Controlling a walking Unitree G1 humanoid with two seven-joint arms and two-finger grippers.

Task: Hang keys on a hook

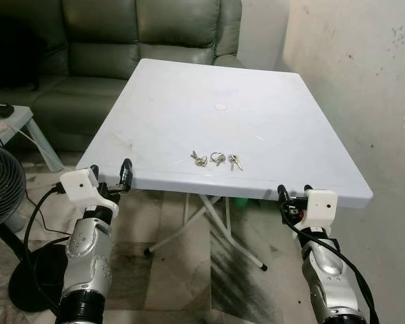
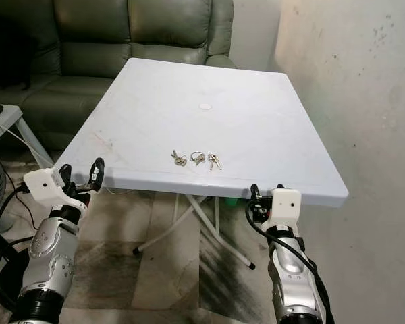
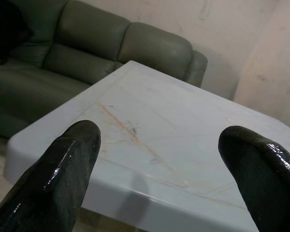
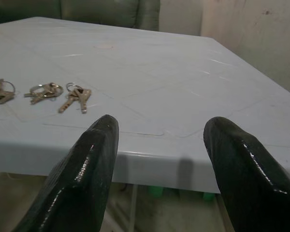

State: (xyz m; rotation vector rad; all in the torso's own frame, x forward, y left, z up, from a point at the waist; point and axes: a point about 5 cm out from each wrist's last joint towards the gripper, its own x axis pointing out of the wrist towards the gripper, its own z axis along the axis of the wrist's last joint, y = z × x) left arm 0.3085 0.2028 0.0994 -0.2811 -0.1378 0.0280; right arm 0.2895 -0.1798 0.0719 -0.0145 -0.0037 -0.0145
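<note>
Three small sets of keys lie in a row near the front edge of the white folding surface (image 1: pixel 270 88): the left key set (image 1: pixel 199 159), the middle key set (image 1: pixel 218 158) and the right key set (image 1: pixel 235 161), close together but apart. The left tool (image 1: pixel 109 174) hovers at the surface's near-left corner, fingers spread wide, holding nothing. The right tool (image 1: pixel 293 196) sits just below the near edge, right of the keys, fingers wide apart and empty. A green sofa (image 1: pixel 121 40) stands beyond the surface, a fan (image 1: pixel 1 189) at far left.

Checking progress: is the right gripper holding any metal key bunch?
No, the right gripper is open and three metal key bunches lie on the white table.
</note>
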